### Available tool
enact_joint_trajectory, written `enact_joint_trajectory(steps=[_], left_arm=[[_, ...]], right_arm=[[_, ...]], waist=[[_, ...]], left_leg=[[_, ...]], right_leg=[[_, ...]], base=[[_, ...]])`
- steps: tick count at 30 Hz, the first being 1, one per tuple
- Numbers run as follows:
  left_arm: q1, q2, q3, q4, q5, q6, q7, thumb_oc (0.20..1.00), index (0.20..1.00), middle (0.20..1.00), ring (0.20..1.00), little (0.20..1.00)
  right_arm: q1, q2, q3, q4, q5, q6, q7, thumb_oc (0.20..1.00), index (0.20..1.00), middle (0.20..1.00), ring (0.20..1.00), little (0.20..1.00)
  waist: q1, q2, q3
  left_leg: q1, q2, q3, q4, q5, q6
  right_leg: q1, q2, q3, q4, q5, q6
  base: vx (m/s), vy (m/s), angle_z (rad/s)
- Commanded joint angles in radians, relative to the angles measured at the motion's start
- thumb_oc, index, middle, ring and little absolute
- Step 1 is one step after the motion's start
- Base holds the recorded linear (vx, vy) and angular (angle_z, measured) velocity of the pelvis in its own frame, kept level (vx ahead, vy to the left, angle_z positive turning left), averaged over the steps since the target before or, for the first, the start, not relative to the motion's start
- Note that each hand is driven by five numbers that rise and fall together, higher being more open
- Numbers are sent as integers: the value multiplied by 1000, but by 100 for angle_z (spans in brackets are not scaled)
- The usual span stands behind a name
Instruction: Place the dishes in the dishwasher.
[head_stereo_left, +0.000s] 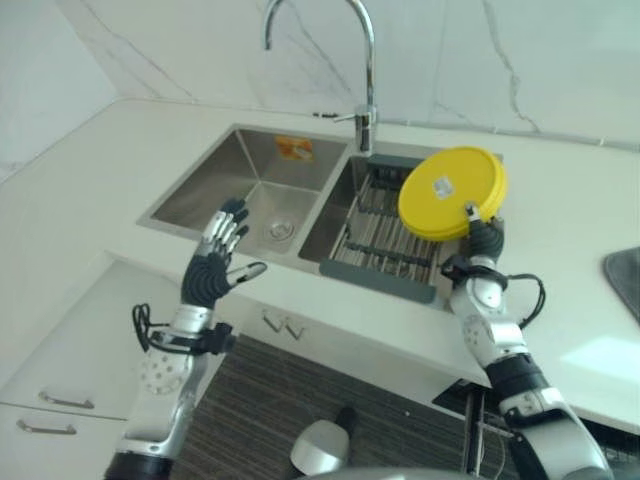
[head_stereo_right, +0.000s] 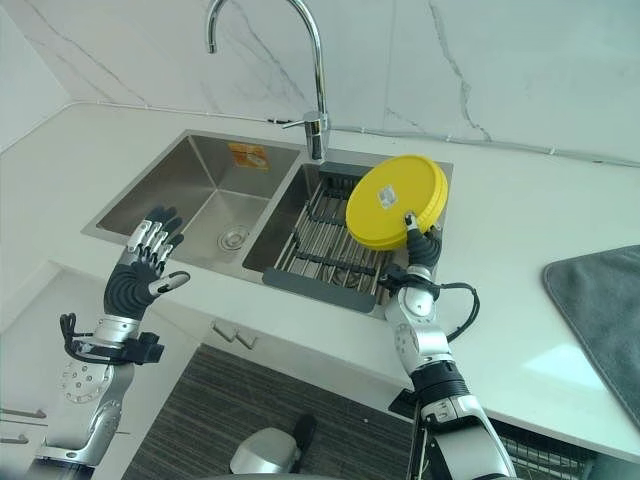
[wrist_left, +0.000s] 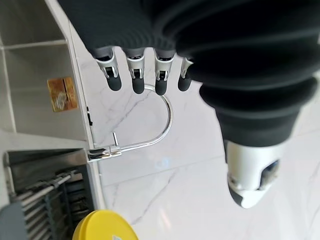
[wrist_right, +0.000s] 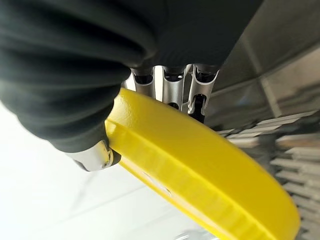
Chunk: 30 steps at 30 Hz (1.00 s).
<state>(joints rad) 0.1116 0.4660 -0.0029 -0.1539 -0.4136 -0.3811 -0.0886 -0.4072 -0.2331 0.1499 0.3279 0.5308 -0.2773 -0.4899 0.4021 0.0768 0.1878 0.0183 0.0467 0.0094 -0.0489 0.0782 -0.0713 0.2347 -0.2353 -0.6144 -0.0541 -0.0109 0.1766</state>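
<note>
The yellow plate (head_stereo_left: 451, 192) is held tilted on edge above the right basin of the sink (head_stereo_left: 200, 190), over the dark dish rack (head_stereo_left: 385, 240) that sits in that basin. Its round underside, carrying a small label, faces the head camera, and its lowest rim is at the right hand (head_stereo_left: 484, 237). Being round, the plate has no long axis; its flat face leans back toward the marble wall (head_stereo_left: 560, 60). The right hand grips the plate at its lower right rim: the right wrist view shows the thumb (wrist_right: 95, 156) pressed on one face and the fingers (wrist_right: 170, 92) curled behind the other, so the rim is pinched between them. The left hand (head_stereo_left: 215, 262) hovers above the front edge of the left basin, well apart from the plate, with fingers straight and spread and the thumb out to the side, holding nothing. The faucet (head_stereo_left: 360, 70) stands behind the divider between the two basins, its arched spout over the left basin, just beside the plate's upper left rim. A grey mat (head_stereo_right: 598, 315) lies on the white countertop (head_stereo_left: 90, 190) to the far right. White cabinet drawers (head_stereo_left: 70, 370) show below the counter at the left.
</note>
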Motion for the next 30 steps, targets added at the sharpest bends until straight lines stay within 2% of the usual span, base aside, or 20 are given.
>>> enact_joint_trajectory(steps=[1,7,12,14,18,21,24,28,29,30], left_arm=[[-37,31,-15,-2,-28,-51,13,1000,1000,1000,1000,1000],[-54,5,-29,-8,-11,-44,45,1000,1000,1000,1000,1000],[-88,-10,-64,-6,-2,-29,75,1000,1000,1000,1000,1000],[-99,-14,-74,-5,0,-25,76,1000,1000,1000,1000,1000],[-115,-14,-93,-5,5,-40,69,1000,1000,1000,1000,1000],[-133,-15,-110,-4,29,-62,98,1000,1000,1000,1000,1000],[-149,-9,-115,-4,40,-70,118,1000,1000,1000,1000,1000],[-178,1,-116,9,45,-70,115,1000,1000,1000,1000,1000],[-187,3,-109,9,42,-61,105,1000,1000,1000,1000,1000],[-189,3,-108,8,41,-59,101,1000,1000,1000,1000,1000]], right_arm=[[-41,-6,19,-178,6,-191,86,200,200,200,200,200],[-4,-14,5,-317,17,-248,137,200,200,200,200,200],[17,-53,-43,-434,9,-291,116,200,200,200,200,200],[37,-66,-64,-464,28,-308,117,200,200,200,200,200],[83,-90,-102,-507,81,-323,132,200,200,200,200,200],[159,-104,-142,-538,149,-350,178,200,200,200,200,200],[209,-106,-174,-548,187,-356,231,200,200,200,200,200],[263,-114,-218,-556,162,-343,270,200,200,200,200,200],[302,-117,-246,-559,191,-338,306,200,200,200,200,200],[308,-116,-251,-561,197,-336,313,200,200,200,200,200]], waist=[[-16,-19,-58],[-74,-35,-61],[-152,-51,-62],[-178,-51,-61],[-226,-57,-60],[-288,-61,-62],[-334,-62,-62],[-389,-65,-59],[-420,-68,-50],[-423,-68,-51]], left_leg=[[-58,44,94,-28,3,10],[-13,63,136,-23,-17,10],[28,85,188,10,-58,10],[27,92,208,30,-57,19],[47,99,225,57,-85,22],[64,101,254,90,-115,27],[76,101,276,118,-142,35],[86,97,302,144,-170,48],[96,91,316,155,-191,59],[94,91,320,155,-190,60]], right_leg=[[26,-45,-15,161,-111,-19],[-2,-42,32,164,-100,-16],[-38,-33,107,174,-103,-20],[-63,-28,125,177,-86,-29],[-85,-22,180,188,-90,-32],[-102,-19,235,190,-88,-31],[-119,-23,274,200,-85,-26],[-144,-30,319,211,-73,-18],[-159,-38,345,224,-70,-6],[-164,-38,348,222,-65,-6]], base=[[-50,-21,-8],[-42,-29,-26],[-49,-45,-42],[-89,-39,-38],[-16,-46,-30],[-12,-22,-43],[-9,-5,-62],[-3,-4,-53],[-22,-6,-47],[-26,-5,-44]])
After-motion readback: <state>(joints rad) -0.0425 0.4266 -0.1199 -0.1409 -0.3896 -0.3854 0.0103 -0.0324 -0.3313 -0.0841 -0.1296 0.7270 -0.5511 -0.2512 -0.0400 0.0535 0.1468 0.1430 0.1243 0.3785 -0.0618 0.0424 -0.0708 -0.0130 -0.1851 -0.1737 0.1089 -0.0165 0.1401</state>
